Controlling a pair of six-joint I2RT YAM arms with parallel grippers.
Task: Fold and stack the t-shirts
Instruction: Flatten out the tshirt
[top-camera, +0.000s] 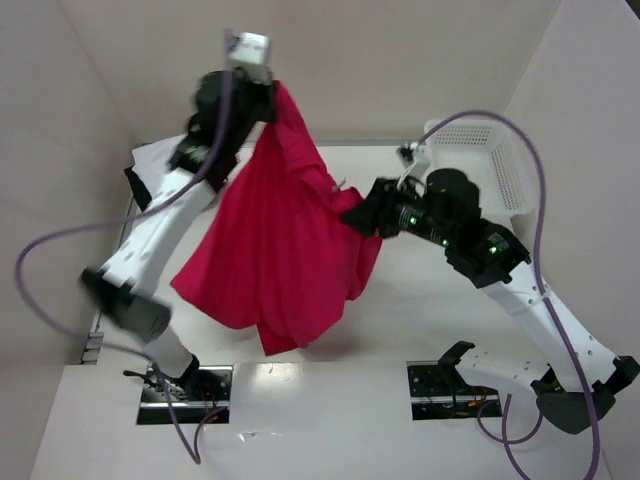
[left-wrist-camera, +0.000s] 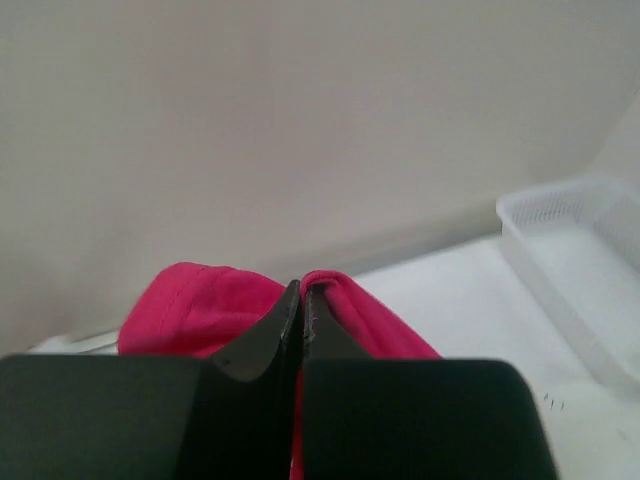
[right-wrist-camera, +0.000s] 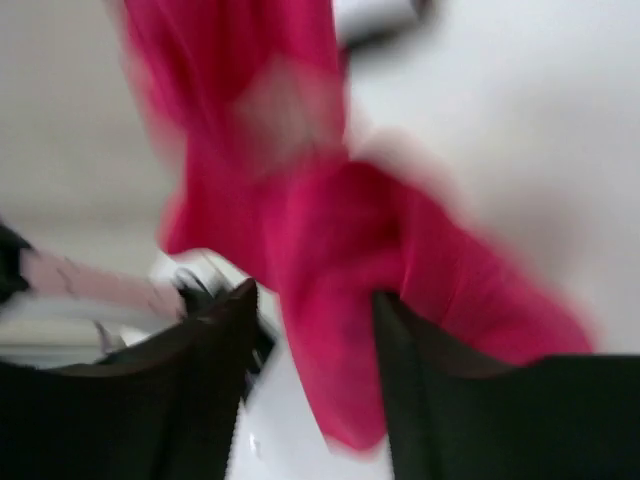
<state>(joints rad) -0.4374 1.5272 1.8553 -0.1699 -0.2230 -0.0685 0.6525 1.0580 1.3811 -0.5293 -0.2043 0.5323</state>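
The crimson red t-shirt (top-camera: 280, 240) hangs unfolded in the air above the table. My left gripper (top-camera: 270, 92) is raised high at the back and is shut on the shirt's top edge; in the left wrist view the jaws (left-wrist-camera: 302, 292) are pinched together on red cloth (left-wrist-camera: 195, 300). My right gripper (top-camera: 353, 216) is at the shirt's right edge, at mid height. In the blurred right wrist view it (right-wrist-camera: 315, 300) is open, with a fold of the red shirt (right-wrist-camera: 330, 300) hanging between its fingers. White cloth (top-camera: 152, 158) and black cloth (top-camera: 135, 185) lie at the far left, mostly hidden behind the left arm.
A white mesh basket (top-camera: 495, 150) stands at the back right of the table, and it also shows in the left wrist view (left-wrist-camera: 570, 250). Walls close in the table on the left, back and right. Purple cables loop beside both arms.
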